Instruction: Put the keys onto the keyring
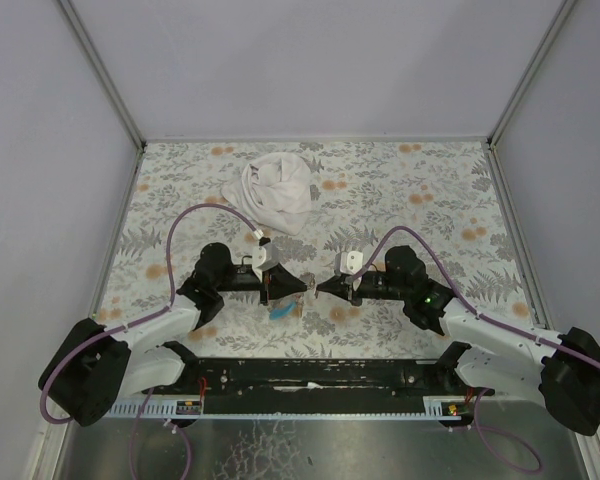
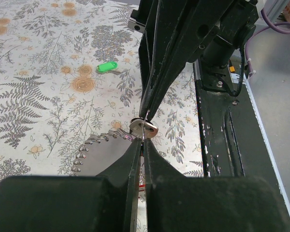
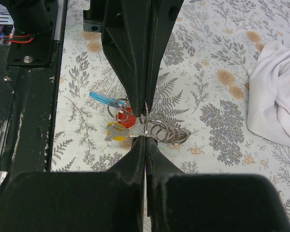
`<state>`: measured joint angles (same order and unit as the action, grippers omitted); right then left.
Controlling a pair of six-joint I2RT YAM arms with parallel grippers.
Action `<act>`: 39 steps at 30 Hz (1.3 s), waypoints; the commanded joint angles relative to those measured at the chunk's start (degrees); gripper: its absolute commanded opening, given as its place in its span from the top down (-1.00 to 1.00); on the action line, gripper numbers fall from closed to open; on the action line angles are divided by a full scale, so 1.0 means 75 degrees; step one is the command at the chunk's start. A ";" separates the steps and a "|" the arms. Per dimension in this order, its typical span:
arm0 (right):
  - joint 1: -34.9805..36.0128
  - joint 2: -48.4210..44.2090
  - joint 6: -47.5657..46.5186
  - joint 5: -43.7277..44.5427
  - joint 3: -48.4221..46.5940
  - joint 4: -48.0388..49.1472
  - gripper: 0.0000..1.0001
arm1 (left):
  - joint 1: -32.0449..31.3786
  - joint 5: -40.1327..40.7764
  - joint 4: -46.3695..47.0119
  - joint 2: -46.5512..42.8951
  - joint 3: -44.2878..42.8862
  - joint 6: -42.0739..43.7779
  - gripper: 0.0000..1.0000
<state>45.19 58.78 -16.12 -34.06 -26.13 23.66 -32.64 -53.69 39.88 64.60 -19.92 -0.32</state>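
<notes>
Both grippers meet tip to tip well above the table, left gripper (image 1: pixel 302 287) and right gripper (image 1: pixel 321 288). Each is shut on the thin metal keyring (image 3: pixel 146 120), which stands on edge between the two pairs of tips. In the right wrist view, a red key (image 3: pixel 127 117) and a yellow key (image 3: pixel 114 132) hang from small rings just left of it, beside the light-blue piece (image 3: pixel 100 97). A coil of metal rings (image 3: pixel 168 131) lies to its right. A green key (image 2: pixel 107 66) lies loose on the table beyond the grippers in the left wrist view.
A crumpled white cloth (image 1: pixel 275 192) lies at the back of the flower-patterned table. The black mounting rail (image 1: pixel 320 375) runs along the near edge under both arm bases. Purple cables (image 1: pixel 185 225) arch over each arm.
</notes>
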 commanded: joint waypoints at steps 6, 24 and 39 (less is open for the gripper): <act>-0.0049 -0.0067 -0.0148 -0.0217 -0.0197 0.0325 1.00 | -0.0043 -0.0094 0.0240 0.0041 -0.0263 0.0106 1.00; -0.0049 0.0130 -0.0101 -0.0172 -0.0243 0.0379 1.00 | -0.0044 -0.0146 0.0246 0.0094 -0.0291 0.0085 1.00; -0.0049 -0.0225 -0.0036 0.0109 -0.0057 0.0534 1.00 | -0.0054 -0.0085 0.0111 0.0151 -0.0333 0.0151 1.00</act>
<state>45.19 58.65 -16.29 -33.95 -26.09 23.88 -32.75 -53.71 39.77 65.47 -20.67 -0.27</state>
